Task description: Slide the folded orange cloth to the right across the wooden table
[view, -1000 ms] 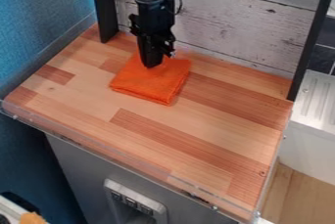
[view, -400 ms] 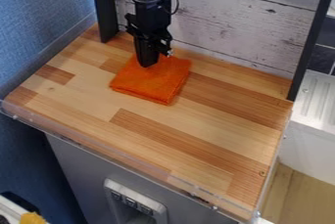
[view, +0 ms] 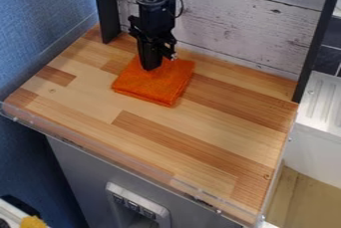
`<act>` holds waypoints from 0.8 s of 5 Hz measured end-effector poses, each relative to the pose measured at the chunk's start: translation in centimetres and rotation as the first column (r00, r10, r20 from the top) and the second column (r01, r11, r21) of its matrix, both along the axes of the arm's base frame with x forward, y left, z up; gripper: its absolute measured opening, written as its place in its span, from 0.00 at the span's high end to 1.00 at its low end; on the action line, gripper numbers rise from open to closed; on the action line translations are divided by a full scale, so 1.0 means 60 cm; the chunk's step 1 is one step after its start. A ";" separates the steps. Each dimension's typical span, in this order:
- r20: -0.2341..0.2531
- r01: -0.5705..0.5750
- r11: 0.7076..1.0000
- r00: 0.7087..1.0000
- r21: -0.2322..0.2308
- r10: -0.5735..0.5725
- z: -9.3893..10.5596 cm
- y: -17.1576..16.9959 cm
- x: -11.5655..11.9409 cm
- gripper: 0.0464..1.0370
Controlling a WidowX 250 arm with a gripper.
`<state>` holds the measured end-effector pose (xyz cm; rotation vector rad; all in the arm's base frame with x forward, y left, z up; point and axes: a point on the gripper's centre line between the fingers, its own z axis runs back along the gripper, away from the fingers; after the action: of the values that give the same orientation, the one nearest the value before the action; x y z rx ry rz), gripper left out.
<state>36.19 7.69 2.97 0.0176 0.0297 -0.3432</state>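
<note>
Black pincer [view: 150,68] at folded orange cloth [view: 158,85], wooden counter [view: 200,132]

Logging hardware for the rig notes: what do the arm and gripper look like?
Arm: black, chunky jointed segments, thin dark cable looping out at image right. Gripper: black, long and narrow, with small silvery parts on its image-right side.
</note>
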 end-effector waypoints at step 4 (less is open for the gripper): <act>0.038 -0.004 1.000 0.999 -0.008 0.004 -0.027 -0.003 0.013 0.98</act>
<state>36.96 7.54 1.36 0.0158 -0.0088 -0.3388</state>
